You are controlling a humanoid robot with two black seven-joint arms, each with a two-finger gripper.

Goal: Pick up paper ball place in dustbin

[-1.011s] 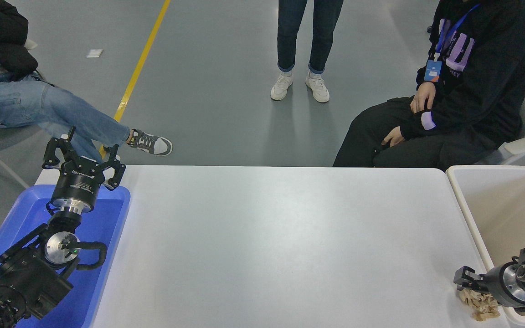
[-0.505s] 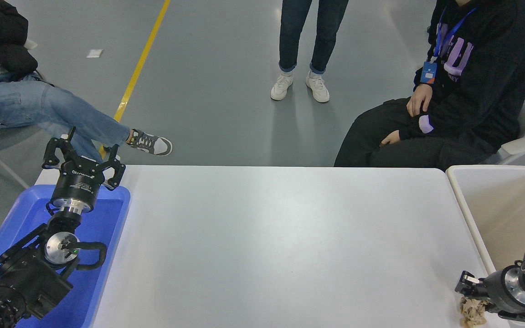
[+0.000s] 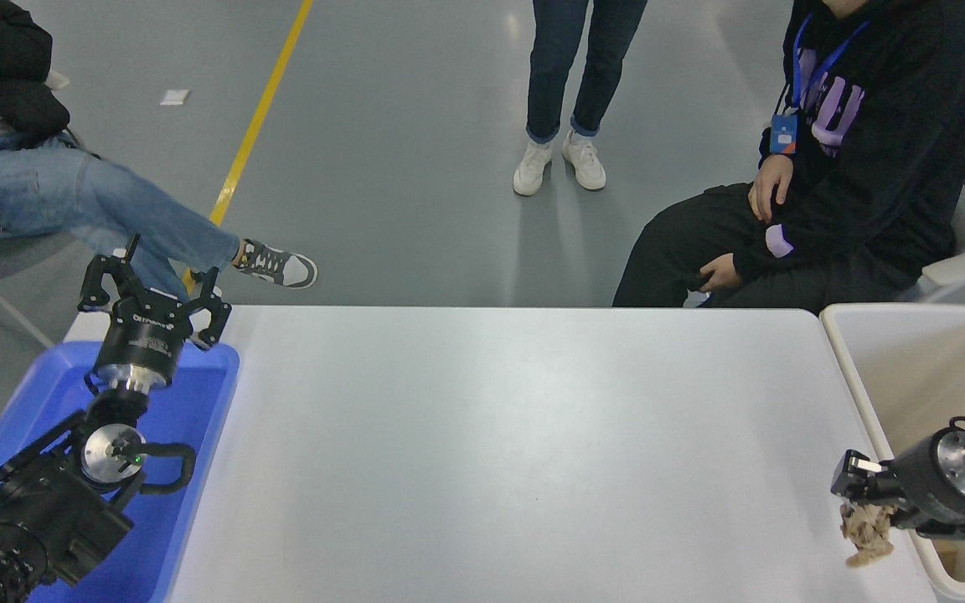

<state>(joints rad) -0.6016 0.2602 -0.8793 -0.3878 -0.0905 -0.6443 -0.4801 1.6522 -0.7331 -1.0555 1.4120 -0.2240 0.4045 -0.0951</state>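
The paper ball (image 3: 866, 533) hung at the desk's (image 3: 516, 444) right front corner, just beside the dustbin's (image 3: 910, 368) near rim, its crumpled mass drawn out roughly top to bottom and drooping toward the desk surface. The right gripper (image 3: 861, 494) pointed straight down, with its jaws drawn in narrow and pinching the ball's upper end; the lower end dangled free. Whether the ball's lowest tip touched the desk could not be told. The left gripper (image 3: 152, 293) was parked over the far end of the blue tray (image 3: 189, 435) at the lower left, its jaws spread wide and holding nothing.
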